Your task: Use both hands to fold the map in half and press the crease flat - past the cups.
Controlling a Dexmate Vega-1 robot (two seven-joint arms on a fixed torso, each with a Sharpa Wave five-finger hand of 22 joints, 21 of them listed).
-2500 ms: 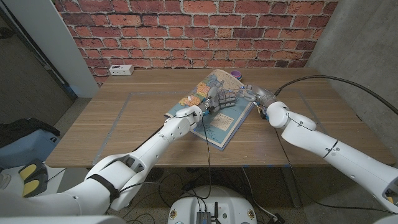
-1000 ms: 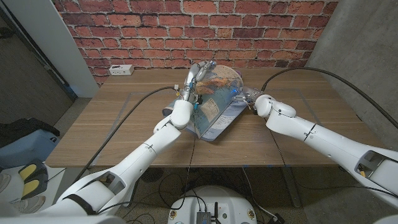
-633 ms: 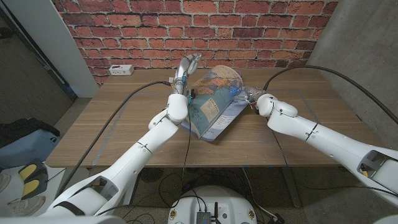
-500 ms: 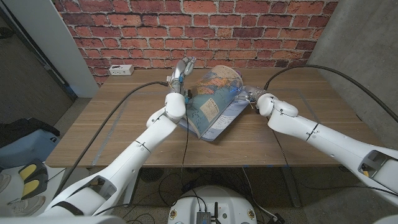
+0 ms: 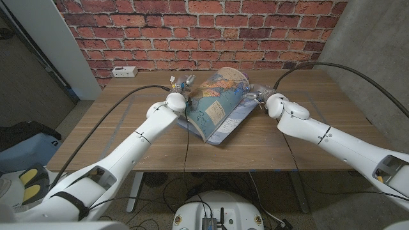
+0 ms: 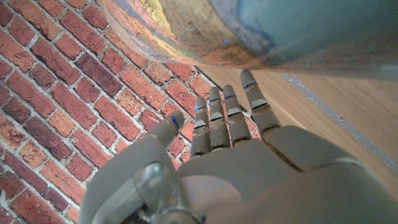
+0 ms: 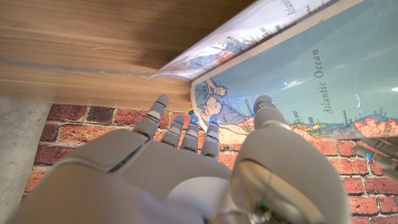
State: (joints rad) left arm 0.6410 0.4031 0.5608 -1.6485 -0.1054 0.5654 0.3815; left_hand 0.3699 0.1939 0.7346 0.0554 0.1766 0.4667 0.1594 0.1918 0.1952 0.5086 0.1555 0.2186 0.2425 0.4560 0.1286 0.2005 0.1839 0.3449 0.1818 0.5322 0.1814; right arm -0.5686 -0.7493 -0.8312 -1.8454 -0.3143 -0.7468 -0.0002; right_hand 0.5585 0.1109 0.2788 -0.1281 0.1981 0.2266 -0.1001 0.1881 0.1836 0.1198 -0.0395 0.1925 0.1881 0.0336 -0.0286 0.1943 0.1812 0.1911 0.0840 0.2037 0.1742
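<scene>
Brick wall (image 5: pixel 192 32) backs the tabletop (image 5: pixel 115 128). Map (image 5: pixel 217 105) arches half-folded near the far edge. Left robot hand (image 6: pixel 230 124) released, fingers apart; right robot hand (image 7: pixel 186 155) is open at the map's edge.

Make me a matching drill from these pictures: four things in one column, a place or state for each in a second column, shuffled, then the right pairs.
Things:
1. map
2. left hand
3. right hand
4. white power strip

Places or states:
A. fingers straight and apart, holding nothing
B. at the table's far left edge by the brick wall
C. bulging up in a curve over the table
D. thumb against the map's printed edge

Pairs: 1-C, 2-A, 3-D, 4-B
</scene>
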